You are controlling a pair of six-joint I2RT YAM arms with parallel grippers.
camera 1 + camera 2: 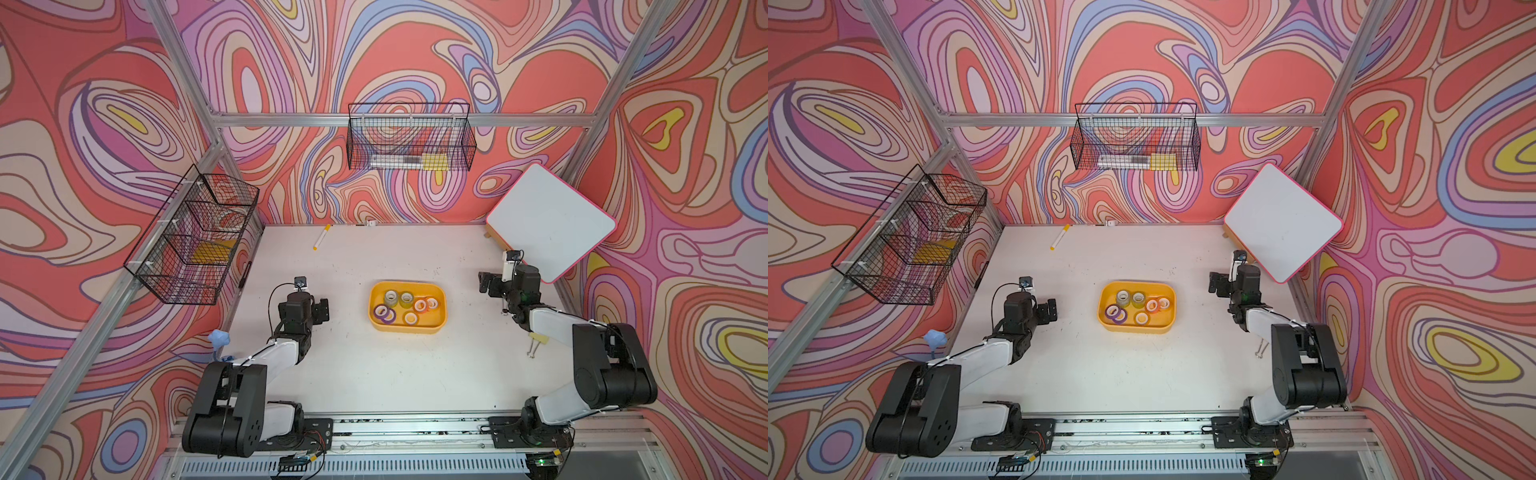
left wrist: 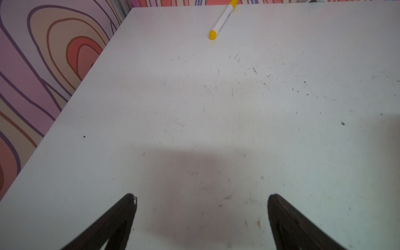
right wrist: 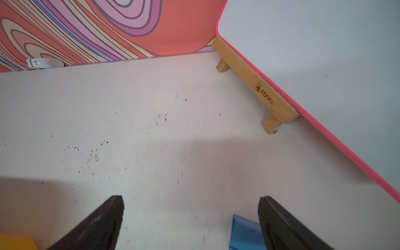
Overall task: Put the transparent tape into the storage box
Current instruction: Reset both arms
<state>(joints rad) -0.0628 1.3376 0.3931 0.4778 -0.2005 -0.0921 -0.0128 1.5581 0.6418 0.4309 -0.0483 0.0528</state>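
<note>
Contents as we find them:
1. Shallow yellow-orange plastic storage box (image 1: 405,330), mid-table, between both arms.
2. Transparent tape rolls (image 1: 391,297): we count 2, lying flat side by side inside the box, along its far wall, near purple rolls (image 1: 384,313) and orange rolls (image 1: 420,306).
3. Left gripper (image 2: 201,197): jaws spread wide, empty, over the bare white table (image 2: 216,108).
4. Right gripper (image 3: 190,198): jaws spread wide, empty, near the pink-rimmed whiteboard (image 3: 313,43).
</note>
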